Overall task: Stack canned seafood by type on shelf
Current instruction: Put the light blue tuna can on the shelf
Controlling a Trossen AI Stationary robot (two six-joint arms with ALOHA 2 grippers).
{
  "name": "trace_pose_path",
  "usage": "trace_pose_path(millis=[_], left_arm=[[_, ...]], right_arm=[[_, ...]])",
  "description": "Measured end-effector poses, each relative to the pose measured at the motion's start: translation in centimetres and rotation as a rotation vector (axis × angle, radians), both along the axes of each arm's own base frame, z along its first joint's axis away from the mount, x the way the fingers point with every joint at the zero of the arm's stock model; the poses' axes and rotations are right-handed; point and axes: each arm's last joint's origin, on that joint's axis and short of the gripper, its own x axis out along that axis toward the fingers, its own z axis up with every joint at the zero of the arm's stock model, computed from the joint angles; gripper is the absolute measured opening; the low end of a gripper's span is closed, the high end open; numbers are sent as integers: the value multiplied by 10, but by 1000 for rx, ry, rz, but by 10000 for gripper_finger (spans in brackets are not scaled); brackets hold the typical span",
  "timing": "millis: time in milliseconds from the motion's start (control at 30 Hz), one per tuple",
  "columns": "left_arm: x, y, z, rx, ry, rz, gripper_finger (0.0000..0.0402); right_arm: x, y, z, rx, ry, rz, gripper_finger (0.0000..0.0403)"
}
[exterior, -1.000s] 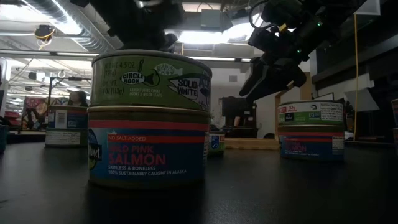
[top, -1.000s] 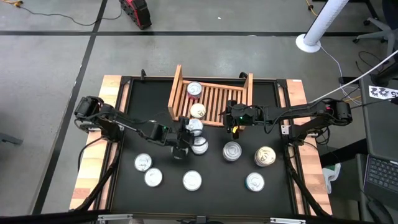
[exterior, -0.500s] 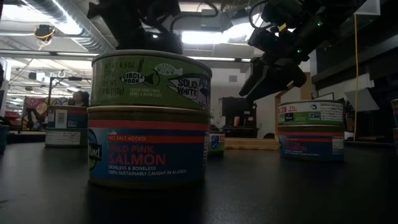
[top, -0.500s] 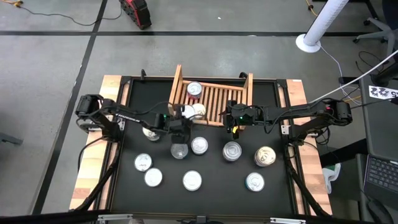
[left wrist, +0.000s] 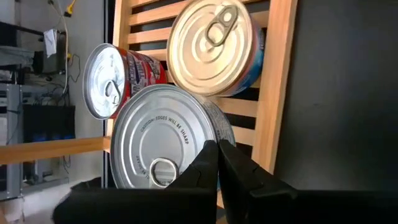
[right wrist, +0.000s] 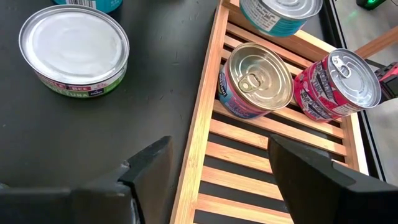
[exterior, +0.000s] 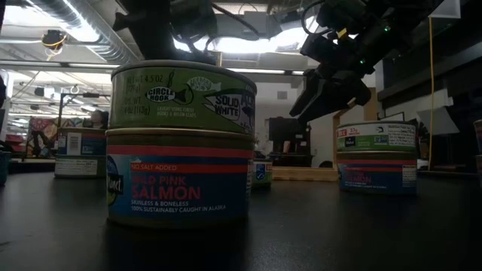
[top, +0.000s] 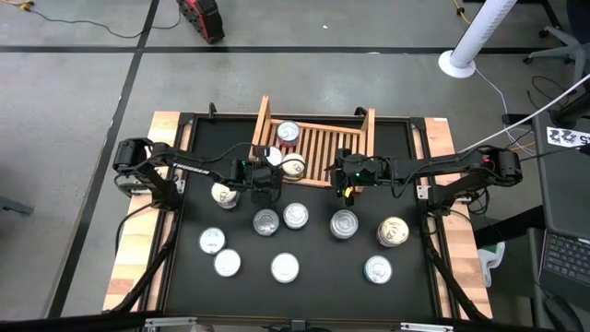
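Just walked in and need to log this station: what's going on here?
The left gripper is shut on a tin, held at the shelf's left end beside two tins already on the slats. The right gripper hangs open at the shelf's front edge, holding nothing. Other tins wait on the black table.

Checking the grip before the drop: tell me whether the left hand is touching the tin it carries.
Touching. In the left wrist view the left hand has its dark fingers closed on the rim of the silver-lidded tin, held over the wooden shelf.
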Motion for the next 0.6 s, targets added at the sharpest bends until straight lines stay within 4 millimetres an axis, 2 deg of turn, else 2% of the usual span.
trace_pose_path(millis=[333, 600], left_arm=[[-1, 12, 0, -6, 22, 1, 0], [-2, 12, -5, -10, 75, -29, 0]], right_arm=[[0, 0, 0, 0, 0, 0, 262], [0, 0, 0, -1, 0, 0, 262]])
